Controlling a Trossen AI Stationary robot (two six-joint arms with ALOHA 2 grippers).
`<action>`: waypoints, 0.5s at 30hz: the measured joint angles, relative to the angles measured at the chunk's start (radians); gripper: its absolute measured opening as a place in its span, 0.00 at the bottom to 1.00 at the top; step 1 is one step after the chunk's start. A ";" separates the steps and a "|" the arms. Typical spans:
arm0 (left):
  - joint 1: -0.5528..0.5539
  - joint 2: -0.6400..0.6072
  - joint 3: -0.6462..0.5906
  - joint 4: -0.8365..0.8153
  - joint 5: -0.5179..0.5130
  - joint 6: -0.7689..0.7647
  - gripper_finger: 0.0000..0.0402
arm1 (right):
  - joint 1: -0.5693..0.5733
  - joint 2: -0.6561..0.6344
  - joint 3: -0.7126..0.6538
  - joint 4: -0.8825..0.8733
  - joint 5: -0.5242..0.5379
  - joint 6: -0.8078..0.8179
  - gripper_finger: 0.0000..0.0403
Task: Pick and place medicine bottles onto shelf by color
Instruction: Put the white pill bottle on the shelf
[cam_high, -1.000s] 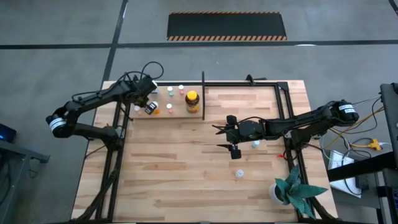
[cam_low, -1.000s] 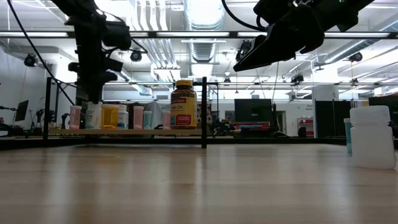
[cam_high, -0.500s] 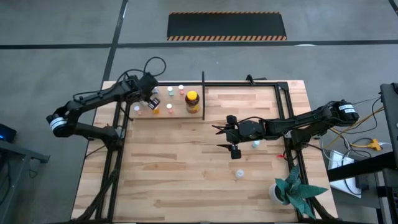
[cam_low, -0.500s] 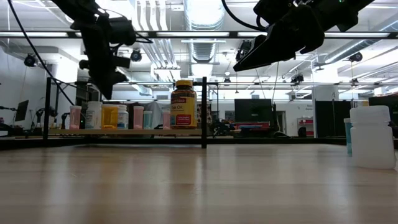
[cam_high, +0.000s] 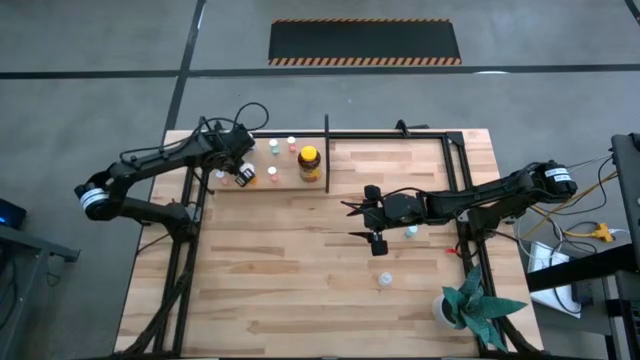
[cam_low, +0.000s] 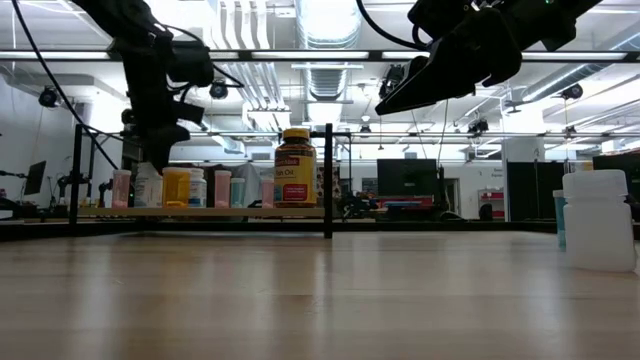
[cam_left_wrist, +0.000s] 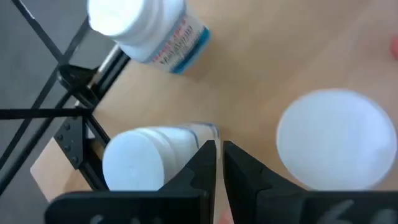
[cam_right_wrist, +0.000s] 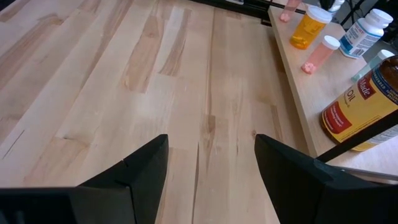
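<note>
The left pincer (cam_high: 243, 172) hangs over the left end of the shelf (cam_high: 285, 183), fingers nearly closed with only a thin gap and nothing held (white-capped medicine bottles (cam_left_wrist: 146, 31) stand on the board just under it). The amber jar (cam_high: 309, 161) stands beside the divider post (cam_low: 328, 180). The right pincer (cam_high: 362, 220) hovers spread wide and empty above mid-worktop (cam_high: 300, 260), with two small bottles (cam_high: 385, 280) near it on the worktop.
</note>
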 joint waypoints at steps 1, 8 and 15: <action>-0.001 0.000 0.000 -0.007 0.001 0.003 0.02 | 0.000 0.000 0.000 0.000 0.000 0.000 0.57; -0.002 -0.006 0.055 -0.096 0.010 -0.012 0.02 | 0.000 0.000 -0.001 0.000 0.000 0.000 0.57; 0.006 0.002 0.173 -0.246 0.022 -0.032 0.02 | 0.000 0.000 -0.002 0.000 0.000 -0.011 0.57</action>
